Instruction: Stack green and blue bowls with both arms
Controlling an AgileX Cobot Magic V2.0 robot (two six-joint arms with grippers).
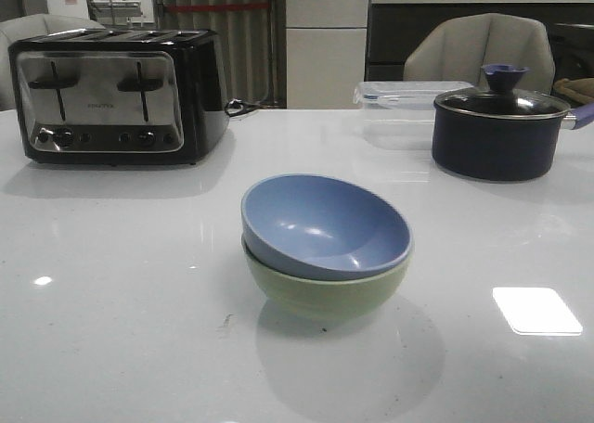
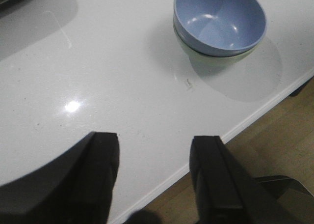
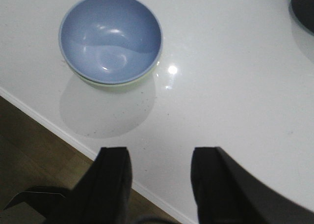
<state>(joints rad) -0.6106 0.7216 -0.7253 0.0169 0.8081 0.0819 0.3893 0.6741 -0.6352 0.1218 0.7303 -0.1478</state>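
The dusty blue bowl [image 1: 327, 224] sits nested inside the pale green bowl [image 1: 325, 296] near the middle of the white table, slightly tilted. The stack also shows in the left wrist view, blue bowl [image 2: 220, 20] over green bowl [image 2: 216, 62], and in the right wrist view, blue bowl [image 3: 111, 37] over a sliver of green rim [image 3: 125, 84]. My left gripper [image 2: 154, 143] is open and empty, above the table's front edge, well away from the bowls. My right gripper [image 3: 161, 157] is open and empty, likewise over the front edge. Neither arm shows in the front view.
A black and silver toaster [image 1: 116, 94] stands at the back left. A dark navy lidded pot [image 1: 501, 131] stands at the back right, with a clear lidded container [image 1: 404, 96] behind it. The table's front edge [image 2: 235, 128] drops to a wooden floor.
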